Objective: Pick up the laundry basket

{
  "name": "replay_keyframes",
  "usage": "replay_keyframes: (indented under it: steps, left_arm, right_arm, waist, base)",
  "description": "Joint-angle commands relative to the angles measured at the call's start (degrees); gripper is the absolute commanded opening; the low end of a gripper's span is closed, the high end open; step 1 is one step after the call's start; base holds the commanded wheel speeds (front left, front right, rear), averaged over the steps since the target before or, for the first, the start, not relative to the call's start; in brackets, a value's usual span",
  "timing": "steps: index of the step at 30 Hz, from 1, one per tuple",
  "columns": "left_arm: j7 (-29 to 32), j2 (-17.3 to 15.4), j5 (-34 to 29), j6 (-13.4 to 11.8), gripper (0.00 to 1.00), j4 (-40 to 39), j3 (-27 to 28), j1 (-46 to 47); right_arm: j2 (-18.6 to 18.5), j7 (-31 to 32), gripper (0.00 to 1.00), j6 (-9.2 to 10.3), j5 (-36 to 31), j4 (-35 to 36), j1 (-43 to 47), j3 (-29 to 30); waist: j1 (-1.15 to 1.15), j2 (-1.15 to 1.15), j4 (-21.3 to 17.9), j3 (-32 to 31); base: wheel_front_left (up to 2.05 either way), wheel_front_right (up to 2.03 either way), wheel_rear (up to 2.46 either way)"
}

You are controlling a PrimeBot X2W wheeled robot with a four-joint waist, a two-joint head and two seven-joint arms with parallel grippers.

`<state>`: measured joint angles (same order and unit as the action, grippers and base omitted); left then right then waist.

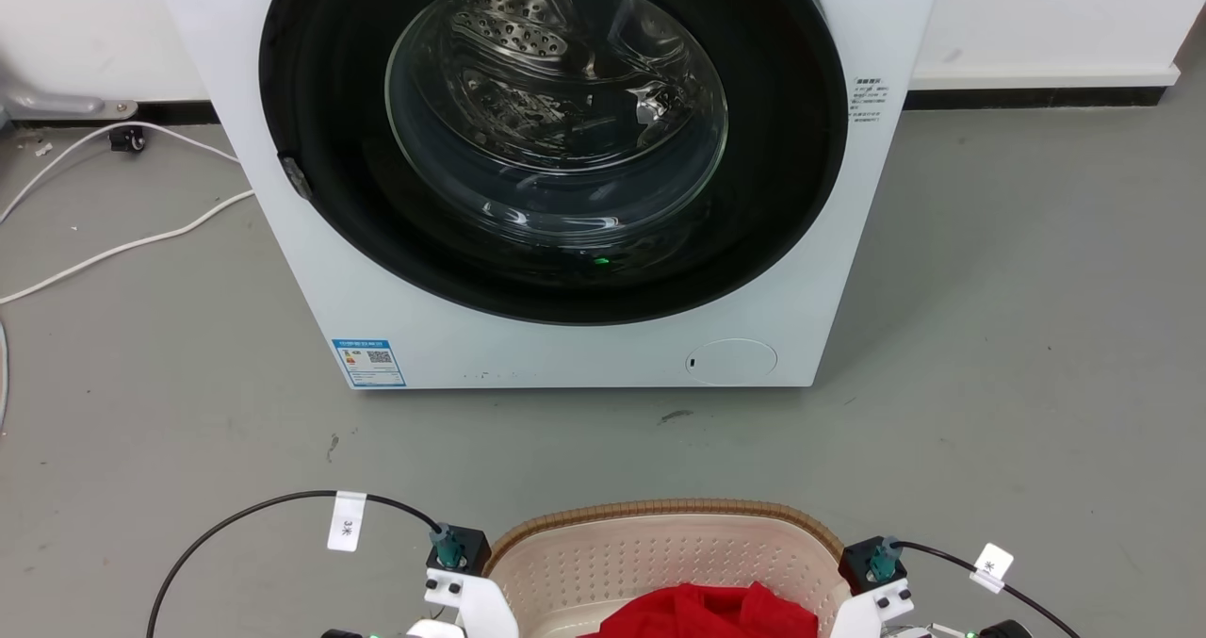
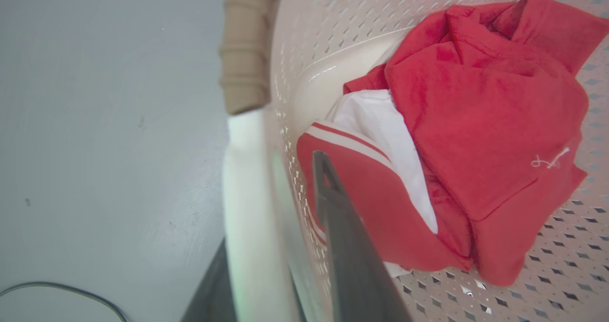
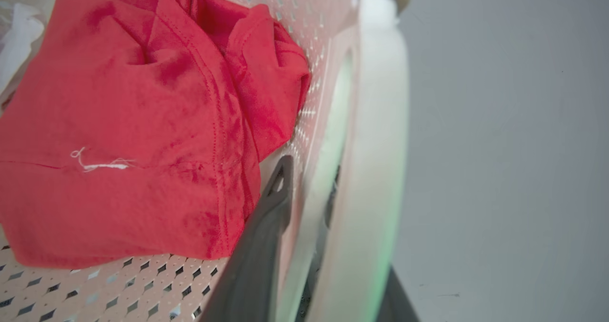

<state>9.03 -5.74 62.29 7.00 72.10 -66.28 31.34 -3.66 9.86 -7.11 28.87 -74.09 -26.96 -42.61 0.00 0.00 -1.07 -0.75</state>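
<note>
The laundry basket (image 1: 660,508) sat at the bottom centre of the head view, on the grey floor (image 1: 989,336) in front of the washing machine (image 1: 471,336) and well apart from it, with a crumpled red garment (image 1: 707,610) inside. The left gripper (image 2: 271,203) straddled the basket's left side. Its inner finger (image 2: 352,255) lay inside against the perforated wall, just beside the red garment and a white cloth (image 2: 376,122). Its outer finger (image 2: 209,288) lay outside against the white loop handle (image 2: 247,193), so the jaws were closed onto wall and handle together. The right gripper (image 3: 333,208) clasped the opposite side the same way. One dark finger (image 3: 257,255) lay inside along the wall, touching the edge of the red garment, and the other (image 3: 397,298) lay outside the right white handle (image 3: 376,122). Neither pair of fingers was spread beyond the thickness of what it held. Whether the basket rested on the floor or hung clear of it could not be told.
</note>
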Motion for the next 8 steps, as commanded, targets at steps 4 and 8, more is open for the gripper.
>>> replay_keyframes:
  steps: [4,8]
  left_arm:
    - [-0.7,0.9,0.4,0.8,0.00,-0.7,-0.6,1.3]
    - [-0.6,1.0,0.7,0.8,0.00,-0.6,-0.9,1.4]
  right_arm:
    - [1.1,-0.1,0.00,-0.69,0.0,0.4,0.4,-0.5]
    - [1.2,-0.1,0.00,-0.69,-0.1,0.4,0.5,-0.4]
  waist:
    - [0.00,0.00,-0.1,0.1]
    - [0.00,0.00,-0.1,0.1]
  base:
    - [0.00,0.00,0.00]
    - [0.00,0.00,0.00]
